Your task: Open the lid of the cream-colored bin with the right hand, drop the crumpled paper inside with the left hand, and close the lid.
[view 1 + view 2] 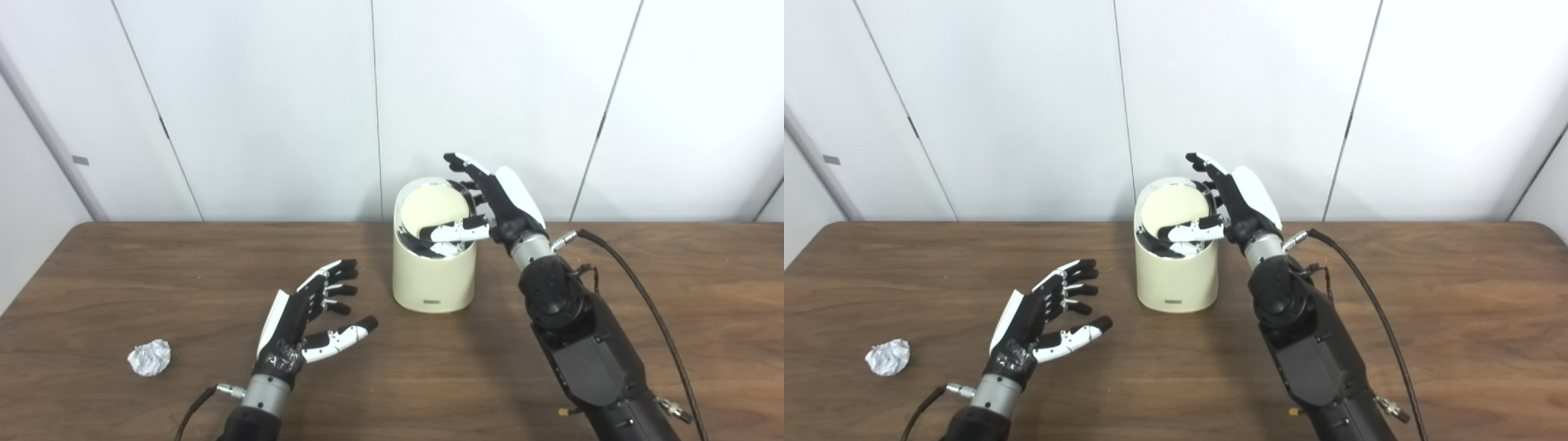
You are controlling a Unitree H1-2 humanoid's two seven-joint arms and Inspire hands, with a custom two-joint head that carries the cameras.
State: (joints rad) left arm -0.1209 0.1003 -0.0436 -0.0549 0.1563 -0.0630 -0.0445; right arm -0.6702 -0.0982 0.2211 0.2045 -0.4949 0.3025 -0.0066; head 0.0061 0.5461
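Observation:
The cream-colored bin stands upright at the middle of the wooden table. Its round lid is shut, its pale face turned toward me and a glossy dark rim showing below it. My right hand is at the bin's right rim, fingers spread. Its thumb lies across the lower part of the lid and its other fingers are behind the lid's edge. My left hand is open and empty, left of the bin and well above the table. The crumpled paper lies on the table to the far left, apart from the left hand.
The table's back edge meets a white panelled wall right behind the bin. A black cable runs along my right forearm. Bare wood lies between the paper and the left hand.

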